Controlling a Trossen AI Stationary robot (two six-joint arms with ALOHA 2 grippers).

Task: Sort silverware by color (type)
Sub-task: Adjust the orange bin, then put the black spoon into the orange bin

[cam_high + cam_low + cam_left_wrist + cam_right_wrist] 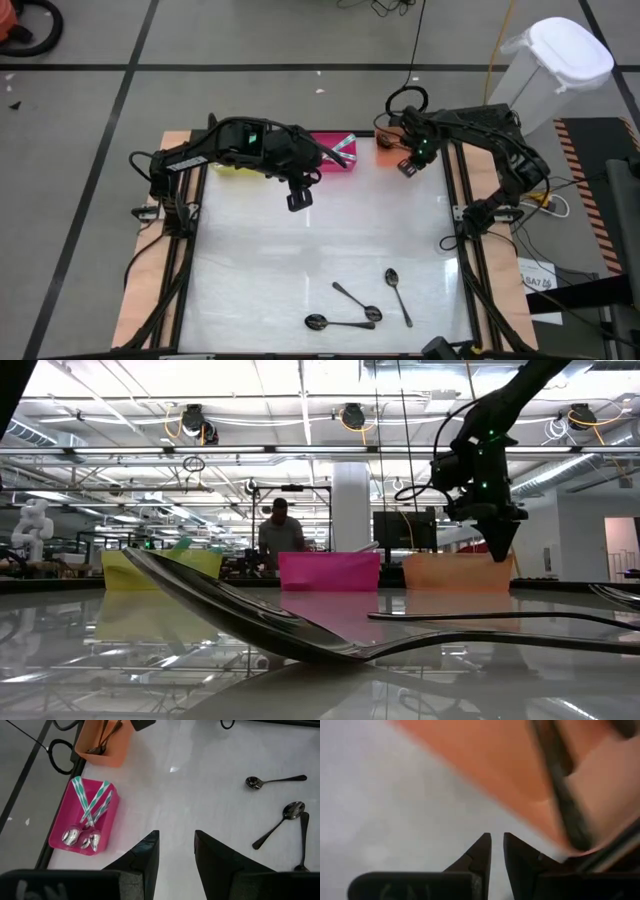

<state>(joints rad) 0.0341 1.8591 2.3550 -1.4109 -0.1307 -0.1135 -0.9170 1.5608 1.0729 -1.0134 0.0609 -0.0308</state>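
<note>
Three dark spoons (350, 297) (340, 322) (398, 295) lie flat on the white table near its front edge. They show again as dark spoons (275, 780) in the left wrist view. The pink bin (85, 815) at the far edge holds teal-striped spoons (92, 805). Beside it the orange bin (102, 745) holds dark spoons (107, 737). My left gripper (300, 200) hangs open above the table's far middle, nothing between its fingers (150, 855). My right gripper (408, 168) points down just in front of the orange bin (495, 765), with a narrow empty gap between its fingers.
A yellow bin (160, 570) stands left of the pink bin (330, 570), mostly under my left arm in the high view. Dark rails frame the table's left and right sides. A white lidded bin (555, 70) stands off the table. A person (280, 535) is beyond the far edge.
</note>
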